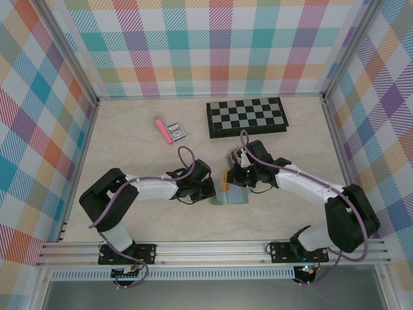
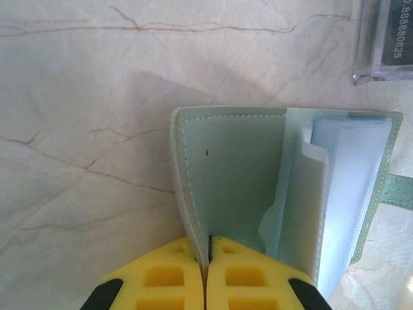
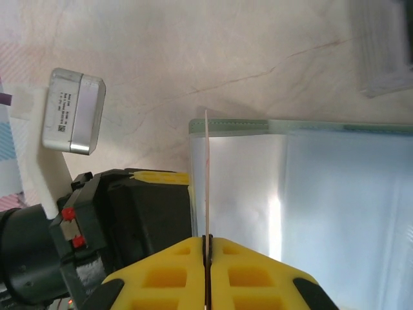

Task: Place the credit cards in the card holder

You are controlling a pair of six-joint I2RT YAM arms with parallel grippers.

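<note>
Sage-green bifold card holder (image 2: 239, 174) is laid open on the pale marbled table (image 2: 84, 97), between the two arms. Its left flap edge is pinched between the closed yellow fingers of the left gripper (image 2: 208, 244). A thin plastic credit card (image 3: 206, 168), seen edge-on, is clamped in the right gripper (image 3: 208, 240) over the holder's left edge; whether it is inside a pocket cannot be told.

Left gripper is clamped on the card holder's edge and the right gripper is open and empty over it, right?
Not quite. The left gripper does clamp the card holder by its edge, but the right gripper is not open and empty: the right wrist view shows it shut on a thin card, edge-on, over the holder.
</note>
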